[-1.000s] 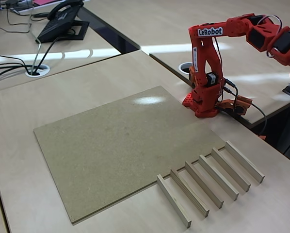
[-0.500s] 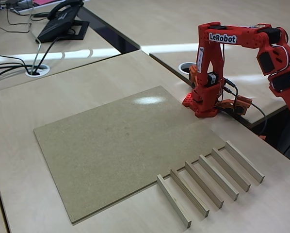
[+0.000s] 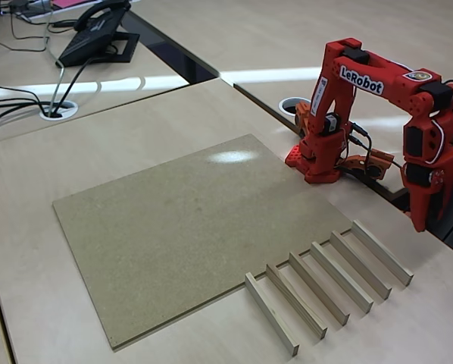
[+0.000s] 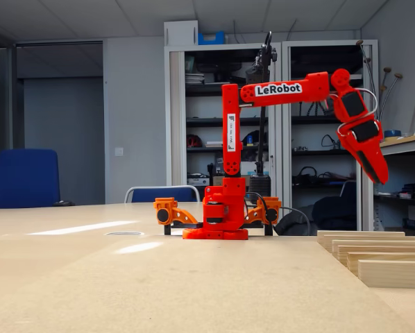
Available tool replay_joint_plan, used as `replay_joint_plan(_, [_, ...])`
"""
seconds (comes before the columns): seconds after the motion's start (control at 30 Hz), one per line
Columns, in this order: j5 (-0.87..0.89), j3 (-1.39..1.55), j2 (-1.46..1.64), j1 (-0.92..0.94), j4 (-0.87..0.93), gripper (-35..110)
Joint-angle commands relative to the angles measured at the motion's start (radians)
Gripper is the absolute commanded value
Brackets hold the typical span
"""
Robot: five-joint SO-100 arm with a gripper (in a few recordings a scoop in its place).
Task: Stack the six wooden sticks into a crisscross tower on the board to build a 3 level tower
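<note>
nearest in a fixed view, six wooden sticks (image 3: 329,282) lying on their narrow edges in a parallel row on the pale tabletop (image 3: 29,318), side by side with gaps between, just off the right edge of the board (image 3: 181,227); stick ends seen low at the right in the other fixed view (image 4: 374,253). board bare, flat on the tabletop, no stick on it, no tower begun. farther back, red arm base (image 3: 317,155) standing past the board's far right corner, arm bent over and down to the right. end effector (image 3: 422,212) hanging tip down in the air above the tabletop beyond the far end of the row, holding nothing, fingers slightly open. desk phone (image 3: 98,34) far left.
</note>
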Motion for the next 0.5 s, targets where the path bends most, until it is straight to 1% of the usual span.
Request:
replay_joint_plan(0.0, [0.021,0.015,-0.012,0.021,0.031,13])
replay_joint_plan(0.17, [0.028,0.028,-0.048,0.063,0.058,18])
replay_joint_plan(0.47, [0.02,0.097,-0.098,0.107,0.051,19])
